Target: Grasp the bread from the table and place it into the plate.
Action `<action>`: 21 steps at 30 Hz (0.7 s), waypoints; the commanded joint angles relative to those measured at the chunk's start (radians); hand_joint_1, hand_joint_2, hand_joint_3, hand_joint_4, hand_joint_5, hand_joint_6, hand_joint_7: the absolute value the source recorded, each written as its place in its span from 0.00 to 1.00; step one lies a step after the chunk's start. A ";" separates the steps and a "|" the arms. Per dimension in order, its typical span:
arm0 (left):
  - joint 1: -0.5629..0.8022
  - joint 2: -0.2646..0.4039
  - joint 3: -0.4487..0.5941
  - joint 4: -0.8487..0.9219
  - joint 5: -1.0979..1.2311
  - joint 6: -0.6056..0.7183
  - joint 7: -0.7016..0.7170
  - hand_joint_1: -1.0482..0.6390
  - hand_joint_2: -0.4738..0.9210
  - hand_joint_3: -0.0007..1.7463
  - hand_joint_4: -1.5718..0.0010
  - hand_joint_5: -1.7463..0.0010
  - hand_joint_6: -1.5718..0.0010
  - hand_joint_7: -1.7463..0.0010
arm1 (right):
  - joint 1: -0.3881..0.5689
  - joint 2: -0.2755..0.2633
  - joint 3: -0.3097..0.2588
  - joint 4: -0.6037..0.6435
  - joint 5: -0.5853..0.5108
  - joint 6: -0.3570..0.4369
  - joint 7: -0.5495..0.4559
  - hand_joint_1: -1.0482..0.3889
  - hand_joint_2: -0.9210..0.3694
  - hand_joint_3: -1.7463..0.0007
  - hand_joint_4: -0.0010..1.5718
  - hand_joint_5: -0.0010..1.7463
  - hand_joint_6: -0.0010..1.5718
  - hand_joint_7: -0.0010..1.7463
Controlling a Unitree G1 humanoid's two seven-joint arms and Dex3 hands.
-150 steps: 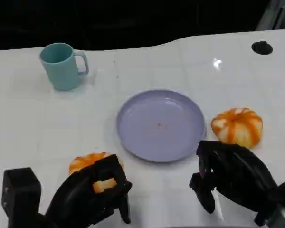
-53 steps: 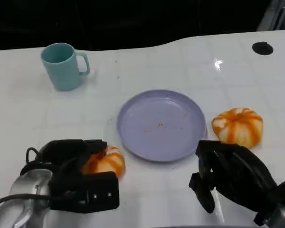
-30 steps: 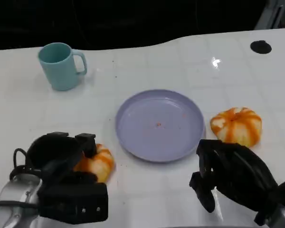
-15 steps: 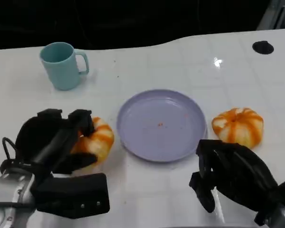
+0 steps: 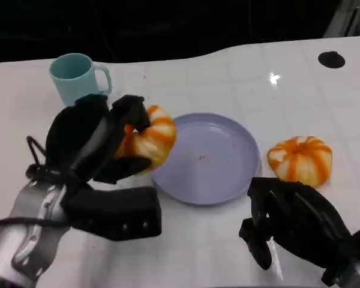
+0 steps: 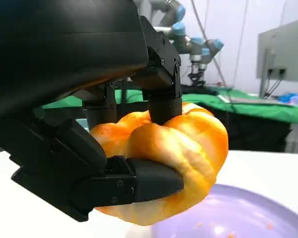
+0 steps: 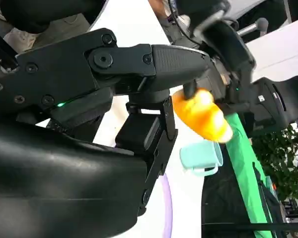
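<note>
**Carry step: bread held at the plate's left rim, release not yet made**

Head view. Left hand grips a bread roll, orange with pale stripes, fingers wrapped over and under it. The roll is off the table and overlaps the left rim of the lavender plate; whether it sits above the rim or touches it cannot be told from this angle. Right hand sits low near the table's front edge, fingers curled in, nothing in them. A second bread lies on the table just right of the plate, apart from it. Teal mug stands upright at the far left, behind the left hand.

Left wrist view. Roll is clamped between fingers above and a finger below; the dough bulges round the lower one, so the hold looks firm. The plate's purple surface lies below and beyond the roll, a few crumbs on it.

Right wrist view. Own hand fills the foreground. Past it, the held roll and the mug show small.

Judgement. Grasp looks complete; transport is in hand. Next move probably calls for carrying the roll further toward the plate's centre, lowering until it rests on the surface, then spreading the fingers. Soft bread may cling to the lower finger on release.
</note>
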 commanded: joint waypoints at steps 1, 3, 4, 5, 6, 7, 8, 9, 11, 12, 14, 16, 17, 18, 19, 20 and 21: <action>-0.087 -0.036 -0.024 0.081 -0.017 -0.022 -0.018 0.52 0.64 0.71 0.40 0.00 0.55 0.00 | 0.012 -0.008 -0.002 -0.005 0.003 -0.004 0.002 0.07 0.00 0.75 0.81 0.91 0.68 0.87; -0.120 -0.057 -0.036 0.118 -0.021 -0.027 -0.026 0.51 0.63 0.72 0.39 0.00 0.55 0.00 | 0.013 -0.008 -0.002 -0.008 0.003 -0.002 0.001 0.07 0.00 0.75 0.81 0.91 0.68 0.88; -0.137 -0.068 -0.043 0.138 -0.022 -0.029 -0.031 0.50 0.63 0.72 0.40 0.00 0.55 0.00 | 0.015 -0.008 -0.001 -0.010 0.001 -0.002 -0.001 0.07 0.00 0.75 0.81 0.91 0.68 0.88; -0.152 -0.077 -0.049 0.155 -0.026 -0.032 -0.037 0.49 0.63 0.71 0.40 0.00 0.55 0.00 | 0.016 -0.009 0.000 -0.012 0.000 -0.002 -0.002 0.07 0.00 0.75 0.81 0.91 0.68 0.88; -0.167 -0.088 -0.053 0.174 -0.034 -0.035 -0.048 0.48 0.64 0.71 0.40 0.00 0.56 0.00 | 0.017 -0.010 0.001 -0.015 -0.002 0.000 -0.004 0.07 0.00 0.74 0.81 0.91 0.68 0.88; -0.184 -0.099 -0.058 0.196 -0.042 -0.038 -0.060 0.48 0.65 0.68 0.40 0.00 0.53 0.06 | 0.018 -0.010 0.002 -0.017 -0.002 0.000 -0.004 0.07 0.00 0.74 0.81 0.91 0.68 0.88; -0.200 -0.111 -0.065 0.221 -0.048 -0.044 -0.066 0.49 0.65 0.67 0.40 0.00 0.52 0.08 | 0.018 -0.011 0.002 -0.018 -0.002 0.000 -0.004 0.07 0.00 0.74 0.81 0.91 0.68 0.88; -0.215 -0.120 -0.071 0.246 -0.053 -0.050 -0.070 0.49 0.66 0.66 0.40 0.00 0.52 0.06 | 0.019 -0.011 0.003 -0.019 -0.003 0.001 -0.005 0.07 0.00 0.74 0.81 0.91 0.68 0.88; -0.248 -0.142 -0.085 0.307 -0.056 -0.060 -0.068 0.50 0.66 0.66 0.39 0.00 0.53 0.01 | 0.021 -0.010 0.002 -0.020 0.001 0.001 -0.004 0.07 0.00 0.74 0.81 0.91 0.68 0.88; -0.258 -0.148 -0.089 0.328 -0.056 -0.066 -0.064 0.51 0.65 0.66 0.39 0.00 0.53 0.01 | 0.021 -0.009 0.002 -0.020 0.002 0.002 -0.003 0.07 0.00 0.74 0.81 0.92 0.68 0.88; -0.283 -0.166 -0.099 0.389 -0.061 -0.078 -0.064 0.50 0.66 0.67 0.39 0.00 0.52 0.00 | 0.024 -0.007 0.001 -0.023 0.008 0.005 -0.002 0.07 0.00 0.75 0.81 0.92 0.68 0.87; -0.303 -0.179 -0.106 0.442 -0.066 -0.090 -0.065 0.49 0.68 0.68 0.39 0.00 0.52 0.00 | 0.027 -0.006 0.002 -0.027 0.008 0.002 -0.003 0.07 0.00 0.75 0.81 0.92 0.68 0.87; -0.310 -0.183 -0.109 0.462 -0.069 -0.097 -0.061 0.49 0.68 0.68 0.40 0.00 0.52 0.00 | 0.028 -0.006 0.003 -0.028 0.007 0.001 -0.003 0.07 0.00 0.75 0.81 0.92 0.68 0.87; -0.315 -0.185 -0.112 0.478 -0.072 -0.102 -0.060 0.49 0.68 0.67 0.40 0.00 0.52 0.00 | 0.029 -0.007 0.004 -0.030 0.005 0.001 -0.003 0.07 0.00 0.75 0.81 0.91 0.68 0.87; -0.319 -0.190 -0.111 0.494 -0.080 -0.104 -0.063 0.49 0.68 0.67 0.40 0.00 0.53 0.01 | 0.030 -0.007 0.004 -0.031 0.006 0.003 -0.003 0.07 0.00 0.75 0.81 0.91 0.68 0.87; -0.324 -0.195 -0.110 0.506 -0.089 -0.098 -0.073 0.49 0.68 0.67 0.41 0.00 0.54 0.02 | 0.030 -0.008 0.004 -0.033 0.006 0.004 -0.003 0.07 0.00 0.75 0.82 0.91 0.68 0.87; -0.327 -0.198 -0.110 0.515 -0.096 -0.090 -0.085 0.48 0.68 0.65 0.43 0.00 0.53 0.11 | 0.031 -0.009 0.005 -0.035 0.005 0.005 -0.004 0.07 0.00 0.75 0.82 0.91 0.69 0.87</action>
